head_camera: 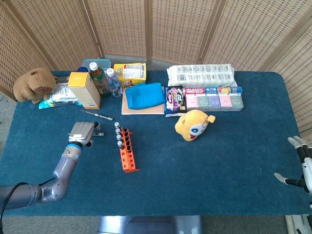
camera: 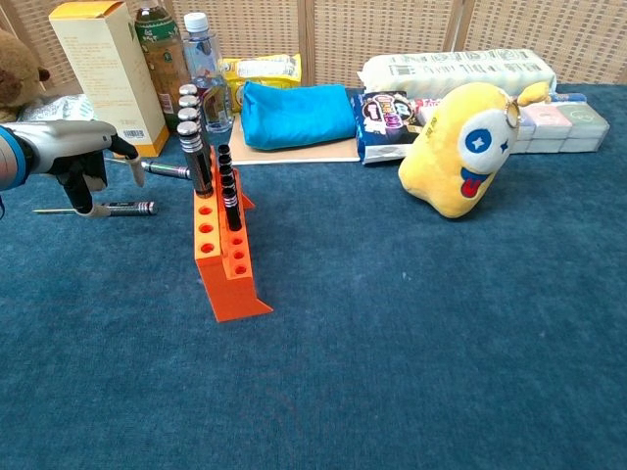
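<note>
Here the left hand (camera: 76, 162) hangs low over the blue table (head_camera: 229, 161), palm down and fingers loosely apart, grasping nothing; its fingertips point down at a small screwdriver (camera: 120, 208) that lies flat on the cloth just beneath and to the near side of it. That tool's long axis runs left to right in the chest view, dark handle toward the orange rack (camera: 227, 269) and thin shaft toward the left edge. A second screwdriver (head_camera: 97, 115) lies a little farther back, angled from far left to near right. The rack stands just right of the hand, its long axis running near to far, with screwdrivers upright in the far holes, probably so that their tops stay reachable from above. Well apart at the far right edge, the right hand (head_camera: 301, 163) rests with spread fingers, holding nothing. Along the far side sit a yellow carton (head_camera: 84, 89), two bottles (head_camera: 106, 81), a blue pouch (head_camera: 144, 95) and a yellow plush toy (head_camera: 193, 124).
</note>
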Robot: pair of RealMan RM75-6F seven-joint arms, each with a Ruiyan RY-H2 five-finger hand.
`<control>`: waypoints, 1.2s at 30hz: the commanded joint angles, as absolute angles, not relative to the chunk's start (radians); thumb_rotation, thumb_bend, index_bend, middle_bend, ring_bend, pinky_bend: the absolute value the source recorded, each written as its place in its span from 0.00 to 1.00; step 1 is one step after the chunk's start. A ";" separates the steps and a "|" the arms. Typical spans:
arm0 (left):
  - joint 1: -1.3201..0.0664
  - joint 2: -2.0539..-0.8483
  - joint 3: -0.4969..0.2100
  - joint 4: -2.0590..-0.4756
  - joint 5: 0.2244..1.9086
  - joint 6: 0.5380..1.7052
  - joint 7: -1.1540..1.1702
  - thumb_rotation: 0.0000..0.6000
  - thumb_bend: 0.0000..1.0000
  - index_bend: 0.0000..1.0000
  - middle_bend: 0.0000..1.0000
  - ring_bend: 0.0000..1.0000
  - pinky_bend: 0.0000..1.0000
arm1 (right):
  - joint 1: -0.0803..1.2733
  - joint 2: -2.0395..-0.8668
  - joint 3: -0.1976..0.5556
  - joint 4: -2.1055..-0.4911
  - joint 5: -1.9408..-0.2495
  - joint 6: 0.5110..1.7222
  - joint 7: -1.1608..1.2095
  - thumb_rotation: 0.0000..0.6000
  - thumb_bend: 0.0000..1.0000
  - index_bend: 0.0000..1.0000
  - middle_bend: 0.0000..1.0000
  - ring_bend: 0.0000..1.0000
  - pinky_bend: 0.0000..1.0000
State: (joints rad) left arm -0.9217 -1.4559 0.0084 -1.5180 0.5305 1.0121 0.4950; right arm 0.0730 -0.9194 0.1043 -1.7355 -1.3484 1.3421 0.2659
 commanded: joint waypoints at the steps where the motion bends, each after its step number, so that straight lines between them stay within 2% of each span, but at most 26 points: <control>1: -0.911 -1.466 0.002 -1.511 0.535 1.014 0.505 1.00 0.33 0.34 1.00 1.00 1.00 | 0.074 -0.919 0.104 -1.735 -1.349 1.340 0.270 1.00 0.00 0.09 0.05 0.01 0.00; 17: -0.888 -1.514 -0.033 -1.462 0.552 1.022 0.573 1.00 0.35 0.36 1.00 1.00 1.00 | 0.076 -0.916 0.102 -1.732 -1.351 1.333 0.280 1.00 0.00 0.09 0.05 0.01 0.00; 23: -0.875 -1.532 -0.042 -1.454 0.573 1.033 0.599 1.00 0.35 0.40 1.00 1.00 1.00 | 0.075 -0.915 0.102 -1.731 -1.351 1.335 0.285 1.00 0.00 0.09 0.05 0.01 0.00; 36: -0.856 -1.542 -0.065 -1.441 0.607 1.058 0.639 1.00 0.25 0.42 1.00 1.00 1.00 | 0.073 -0.913 0.102 -1.729 -1.352 1.337 0.296 1.00 0.00 0.09 0.05 0.01 0.00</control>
